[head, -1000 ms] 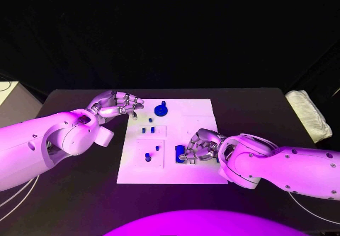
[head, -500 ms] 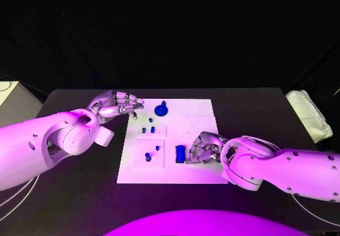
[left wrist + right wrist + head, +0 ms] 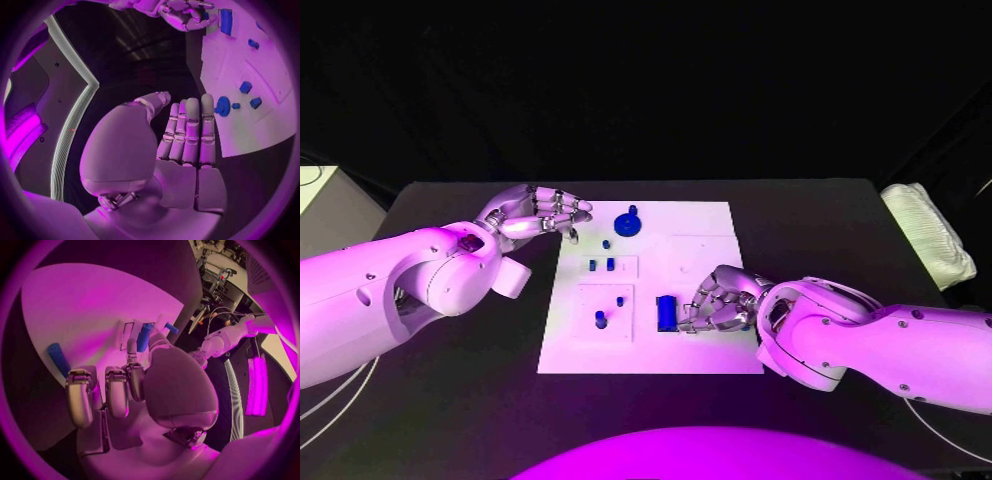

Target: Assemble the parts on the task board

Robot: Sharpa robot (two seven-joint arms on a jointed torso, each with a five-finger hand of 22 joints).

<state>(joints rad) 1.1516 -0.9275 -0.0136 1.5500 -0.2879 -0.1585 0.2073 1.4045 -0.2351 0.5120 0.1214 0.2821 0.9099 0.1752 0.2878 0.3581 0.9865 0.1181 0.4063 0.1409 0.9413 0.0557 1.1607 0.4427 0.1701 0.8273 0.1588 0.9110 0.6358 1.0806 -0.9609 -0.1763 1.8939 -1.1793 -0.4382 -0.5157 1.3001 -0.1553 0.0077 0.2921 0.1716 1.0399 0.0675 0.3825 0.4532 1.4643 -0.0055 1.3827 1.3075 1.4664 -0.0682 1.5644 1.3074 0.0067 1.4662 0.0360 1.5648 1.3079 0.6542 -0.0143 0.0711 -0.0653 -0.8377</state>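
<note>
The white task board (image 3: 697, 345) lies in the middle of the black table. A blue block (image 3: 668, 312) stands near the board's middle. My right hand (image 3: 718, 302) is curled against the block's right side. In the right wrist view the block (image 3: 145, 336) stands beside the fingertips of that hand (image 3: 125, 385), not pinched. My left hand (image 3: 531, 212) hovers at the board's far left corner, fingers (image 3: 187, 130) stretched out and holding nothing. A blue round part (image 3: 629, 222) sits just to its right.
Two small blue pegs (image 3: 600, 265) stand in a recessed square, and two more pegs in the square nearer me. A folded white cloth (image 3: 927, 232) lies at the table's right edge. The left wrist view shows the round part (image 3: 222, 106) ahead.
My right hand and forearm have shifted slightly right, uncovering more of the blue block, which stays put. The left hand has not moved.
</note>
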